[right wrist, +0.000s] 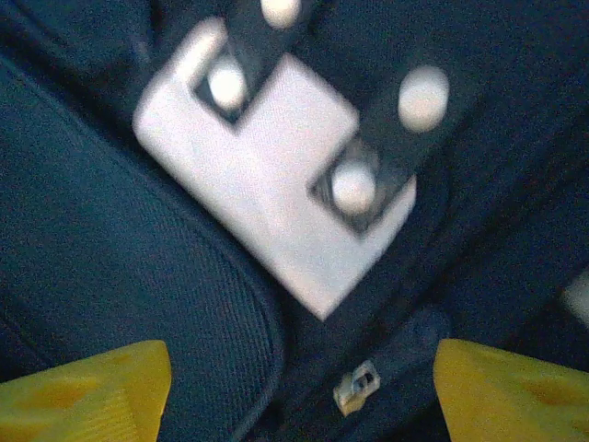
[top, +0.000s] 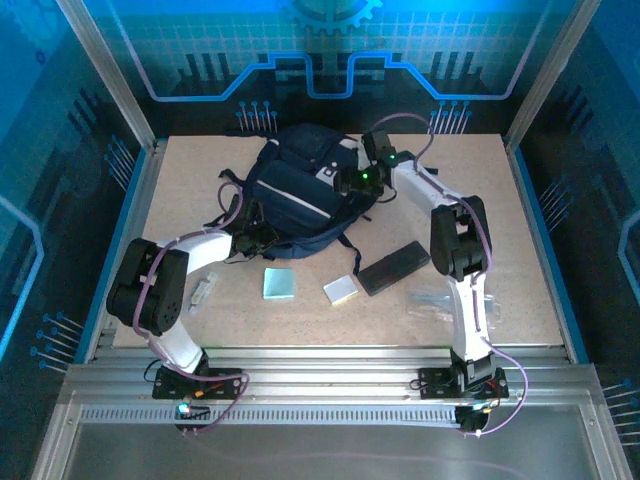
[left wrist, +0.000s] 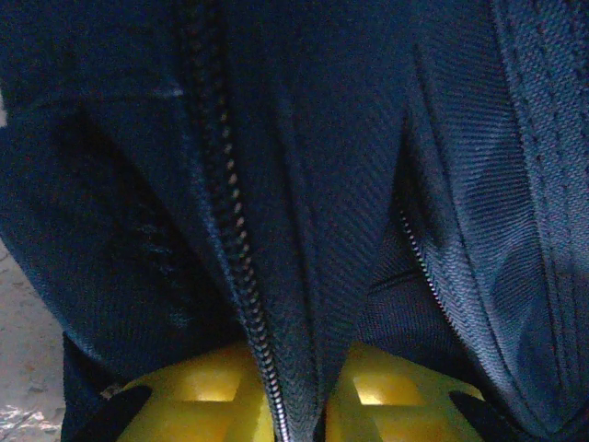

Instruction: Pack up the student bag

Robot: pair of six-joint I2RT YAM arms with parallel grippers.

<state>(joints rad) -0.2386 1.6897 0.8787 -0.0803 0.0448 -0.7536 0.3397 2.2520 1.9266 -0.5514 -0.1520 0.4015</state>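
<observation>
The student bag, dark navy with a grey-white stripe, lies at the middle back of the table. My left gripper is at its lower left edge. In the left wrist view the yellow fingers stand close together, pinching a fold of navy fabric that carries a zipper track. My right gripper hovers over the bag's upper right part. Its yellow fingers stand wide apart over a small metal zipper slider, just below a white patch.
In front of the bag lie a light blue pad, a pale block and a black oblong pencil case. A clear plastic item rests by the right arm. A small pale object sits by the left arm.
</observation>
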